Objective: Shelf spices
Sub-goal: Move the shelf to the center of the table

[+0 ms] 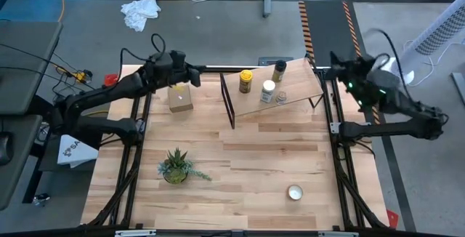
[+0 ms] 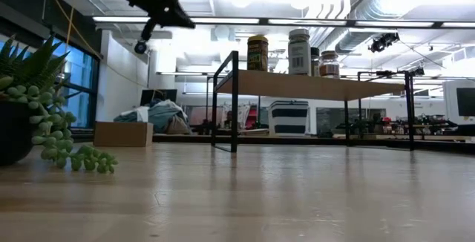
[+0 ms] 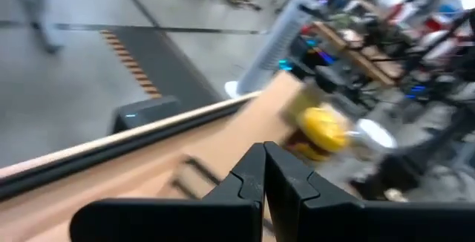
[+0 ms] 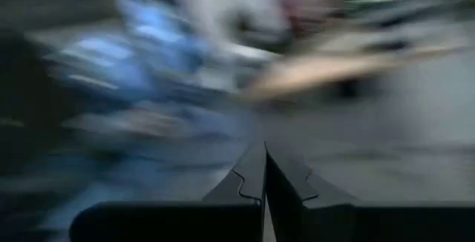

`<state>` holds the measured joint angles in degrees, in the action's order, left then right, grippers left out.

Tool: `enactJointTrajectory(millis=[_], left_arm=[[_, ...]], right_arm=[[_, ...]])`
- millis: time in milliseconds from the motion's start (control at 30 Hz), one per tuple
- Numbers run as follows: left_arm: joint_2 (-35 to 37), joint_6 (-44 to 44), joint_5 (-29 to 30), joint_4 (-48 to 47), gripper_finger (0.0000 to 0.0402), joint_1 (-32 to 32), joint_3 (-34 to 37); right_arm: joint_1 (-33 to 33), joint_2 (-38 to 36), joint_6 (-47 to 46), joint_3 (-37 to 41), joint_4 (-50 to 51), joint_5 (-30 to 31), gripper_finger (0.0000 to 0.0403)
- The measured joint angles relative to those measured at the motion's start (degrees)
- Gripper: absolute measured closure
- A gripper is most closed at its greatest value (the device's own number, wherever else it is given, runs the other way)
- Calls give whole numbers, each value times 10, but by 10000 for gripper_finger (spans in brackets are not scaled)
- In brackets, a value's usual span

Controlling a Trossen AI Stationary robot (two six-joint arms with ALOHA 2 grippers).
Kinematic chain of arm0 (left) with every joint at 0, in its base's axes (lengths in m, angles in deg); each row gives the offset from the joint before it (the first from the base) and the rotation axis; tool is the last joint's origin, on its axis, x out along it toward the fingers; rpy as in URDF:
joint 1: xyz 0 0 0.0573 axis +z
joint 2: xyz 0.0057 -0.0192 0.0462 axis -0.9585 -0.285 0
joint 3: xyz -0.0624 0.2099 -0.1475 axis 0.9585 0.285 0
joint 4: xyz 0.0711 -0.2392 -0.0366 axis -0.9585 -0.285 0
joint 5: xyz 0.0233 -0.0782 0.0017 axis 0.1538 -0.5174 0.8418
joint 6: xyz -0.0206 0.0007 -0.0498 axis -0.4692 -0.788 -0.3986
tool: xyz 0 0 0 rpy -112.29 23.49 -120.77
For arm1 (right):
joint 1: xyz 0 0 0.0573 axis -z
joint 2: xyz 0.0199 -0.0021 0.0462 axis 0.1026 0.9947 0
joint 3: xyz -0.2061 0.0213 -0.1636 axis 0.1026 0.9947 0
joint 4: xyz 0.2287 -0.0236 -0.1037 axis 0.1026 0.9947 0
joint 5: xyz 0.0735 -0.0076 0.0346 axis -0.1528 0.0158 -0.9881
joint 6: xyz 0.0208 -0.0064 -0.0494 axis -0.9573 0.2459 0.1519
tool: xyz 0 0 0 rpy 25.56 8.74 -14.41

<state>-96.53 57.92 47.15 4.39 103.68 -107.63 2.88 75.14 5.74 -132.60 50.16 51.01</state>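
— All four jars are up on the shelf point(image 1: 290, 91) already, as far as I can see: the yellow jar point(image 1: 246, 81), the white-capped jar point(image 1: 268, 91), the dark jar point(image 1: 279, 70) and the tiny clear jar point(image 1: 281, 98). From counter level they stand upright along the plank, none leaning.

— So what's left for the arms?

— Not much, I'd say. The left claw point(image 3: 263, 169) hangs above the far left of the counter point(image 1: 240, 186), over the cardboard box point(image 1: 180, 98), fingers pressed together on nothing. The right claw point(image 4: 264, 169) is up at the counter's back right corner, also closed and empty.

— If it's finishing, how should it do that well?

— Keep both arms high and draw them away from the shelf, not across it. The jars sit toward the left half of the plank, closest to the left arm, so a low sweep from that side could knock the yellow one off.

— Anything else lying about?

— A potted plant point(image 1: 176, 166) near the front left and a round white tin point(image 1: 294, 192) near the front right, both well apart from the shelf. Neither blocks either arm. The box is the only thing right under the left claw, so it shouldn't drop straight down.
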Motion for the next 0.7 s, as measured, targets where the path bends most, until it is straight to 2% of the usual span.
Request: enactJointTrajectory(millis=[33, 100, 167, 267, 333, 400, 467, 500, 567, 633, 700], left_arm=[[3, 2, 3, -20, 401, 11, 0], [9, 3, 9, -74, 401, 32, 0], [9, 2, 11, -137, 401, 48, 0], [-2, 12, 16, -199, 401, 60, 0], [-15, 33, 18, -211, 401, 62, 0], [-35, 51, 15, -205, 401, 62, 0], [-59, 67, -5, -198, 401, 62, 0], [-70, 76, -18, -197, 401, 62, 0], [-89, 93, -36, -205, 401, 61, 0], [-100, 101, -45, -221, 401, 61, 1], [-107, 102, -38, -238, 401, 60, 1]], right_arm=[[15, 22, -41, -38, 93, 32, 403], [63, 61, -121, -116, 263, 23, 403], [127, 96, -180, -182, 393, -51, 403], [227, 145, -184, -234, 498, -194, 403], [291, 175, -161, -234, 517, -283, 403], [352, 204, -119, -214, 495, -367, 403], [409, 234, -67, -186, 469, -420, 403], [435, 251, -51, -175, 454, -428, 403], [459, 271, -54, -169, 458, -399, 403], [438, 274, -79, -177, 466, -369, 403], [428, 273, -84, -178, 464, -374, 403]])
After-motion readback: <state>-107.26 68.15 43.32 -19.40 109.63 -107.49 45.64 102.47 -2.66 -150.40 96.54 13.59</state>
